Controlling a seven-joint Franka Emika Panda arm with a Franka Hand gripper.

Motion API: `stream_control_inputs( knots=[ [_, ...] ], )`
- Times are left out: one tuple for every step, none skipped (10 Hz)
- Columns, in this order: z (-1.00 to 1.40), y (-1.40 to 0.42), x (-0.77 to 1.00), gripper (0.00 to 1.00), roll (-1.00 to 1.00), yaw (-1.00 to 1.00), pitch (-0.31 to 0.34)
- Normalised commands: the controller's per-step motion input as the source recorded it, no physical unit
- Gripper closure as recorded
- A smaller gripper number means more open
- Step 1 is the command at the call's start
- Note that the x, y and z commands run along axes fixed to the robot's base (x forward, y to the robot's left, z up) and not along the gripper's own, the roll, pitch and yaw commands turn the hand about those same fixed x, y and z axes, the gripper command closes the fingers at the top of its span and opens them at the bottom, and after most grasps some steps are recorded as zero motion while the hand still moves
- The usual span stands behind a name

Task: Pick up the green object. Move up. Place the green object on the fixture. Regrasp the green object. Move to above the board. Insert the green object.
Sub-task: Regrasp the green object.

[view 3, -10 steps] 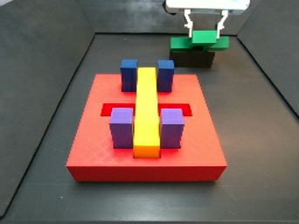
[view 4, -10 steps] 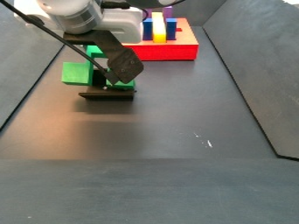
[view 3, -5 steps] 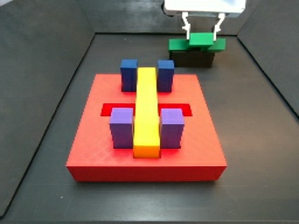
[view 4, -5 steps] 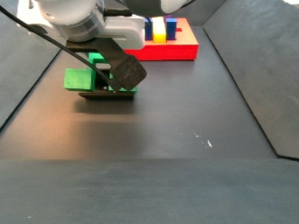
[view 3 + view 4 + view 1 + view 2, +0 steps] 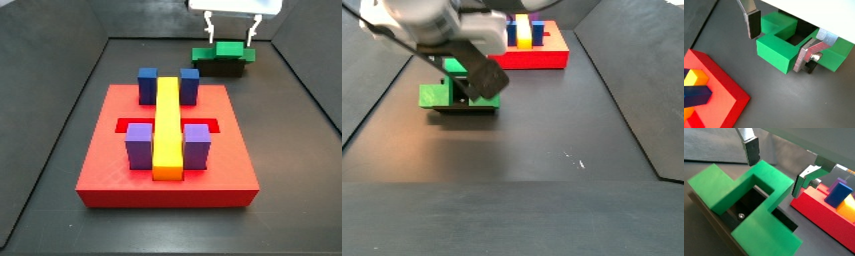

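Gripper (image 5: 233, 32): above the block, silver plate fingers (image 5: 751, 22) spread apart, clear of it, holding nothing. Notched bright green plastic block (image 5: 222, 52): resting on the low black bracket fixture (image 5: 223, 67), at 12 o'clock on the dark table (image 5: 287, 150), also seen in a side view (image 5: 438, 95). Flat red slab board (image 5: 107, 172): at 6 o'clock from the fixture, carrying a long yellow bar (image 5: 167, 125), blue and purple blocks.

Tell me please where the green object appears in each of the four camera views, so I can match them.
Wrist view: green object fills the upper middle, between the open end effector fingers.
Wrist view: it covers the left and centre.
Side view: small, at the top right, on the fixture.
Side view: at the left, partly hidden by the arm.
Shared landmark: the red board.
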Motion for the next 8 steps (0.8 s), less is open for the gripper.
stream_control_inputs(
  knots=[
    [0.31,0.0,0.05,0.0,0.72,0.0,0.134],
    [0.11,-0.06,0.0,0.0,0.43,-0.01,-0.031],
    [0.0,-0.01,-0.09,0.0,0.35,0.0,-0.377],
    [0.0,-0.03,0.0,0.0,0.37,0.0,-0.529],
    [0.02,0.0,0.0,0.0,0.28,0.05,-0.663],
    [0.18,0.0,0.0,0.0,0.29,0.09,-0.72],
    [0.31,0.0,-0.04,0.0,0.45,0.07,-0.68],
    [0.4,-0.06,-0.14,0.0,0.71,0.05,-0.454]
  ],
)
